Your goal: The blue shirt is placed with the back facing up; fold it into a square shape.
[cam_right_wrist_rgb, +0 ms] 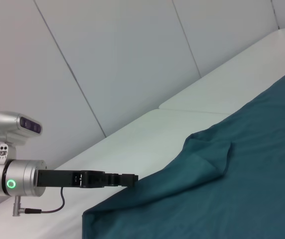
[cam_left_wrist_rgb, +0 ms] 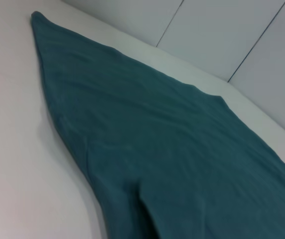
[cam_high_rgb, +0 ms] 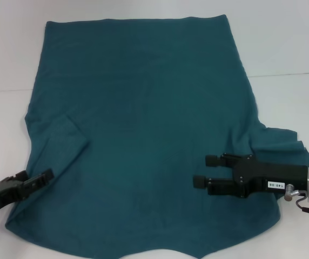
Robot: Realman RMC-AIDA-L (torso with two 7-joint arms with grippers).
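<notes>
The blue shirt (cam_high_rgb: 143, 108) lies spread flat on the white table, plain side up, with its hem at the far end. Its left sleeve (cam_high_rgb: 62, 135) is folded in over the body, and the right sleeve (cam_high_rgb: 284, 141) sticks out to the side. My right gripper (cam_high_rgb: 206, 170) hovers open over the shirt's near right part, pointing left, with nothing between its fingers. My left gripper (cam_high_rgb: 35, 178) is open at the shirt's near left edge, low by the cloth. The right wrist view shows that left gripper (cam_right_wrist_rgb: 127, 178) level with the shirt's (cam_right_wrist_rgb: 242, 164) edge.
The white table (cam_high_rgb: 289, 48) has a seam line running across at the right and bare surface around the shirt. In the left wrist view only the shirt (cam_left_wrist_rgb: 172, 144), the table and pale wall panels (cam_left_wrist_rgb: 217, 30) appear.
</notes>
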